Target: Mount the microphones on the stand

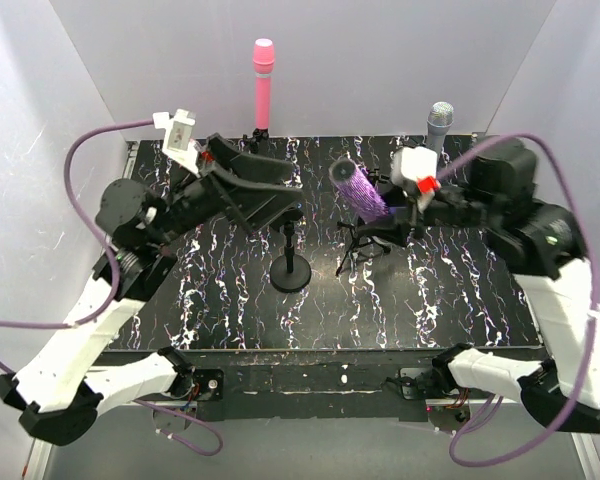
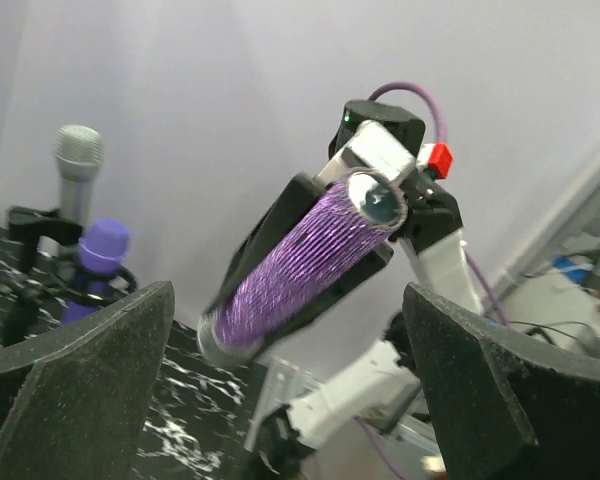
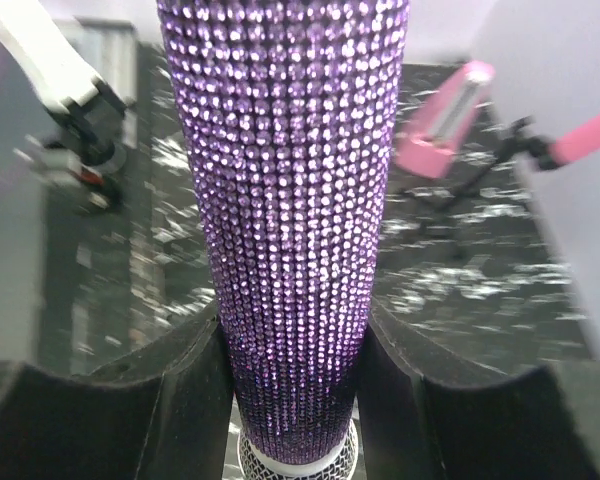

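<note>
My right gripper (image 1: 384, 208) (image 3: 292, 372) is shut on the glittery purple microphone (image 1: 358, 189) (image 3: 290, 200) near its silver head and holds it tilted above the table. In the left wrist view that microphone (image 2: 310, 262) hangs beyond my left gripper (image 2: 290, 400), which is open and holds nothing. From above, my left gripper (image 1: 288, 198) is just left of the held microphone. A pink microphone (image 1: 263, 82) stands upright at the back. The silver-grey microphone (image 1: 440, 124) (image 2: 78, 163) and the dark purple one (image 2: 102, 256) sit in clips at the back right. A black round-based stand (image 1: 291, 270) is at the table's middle.
A black tripod stand (image 1: 364, 242) sits below the held microphone. A pink wedge-shaped box (image 3: 442, 120) lies on the marbled black table (image 1: 460, 290), near the pink microphone (image 3: 586, 135). White walls close in the back and both sides.
</note>
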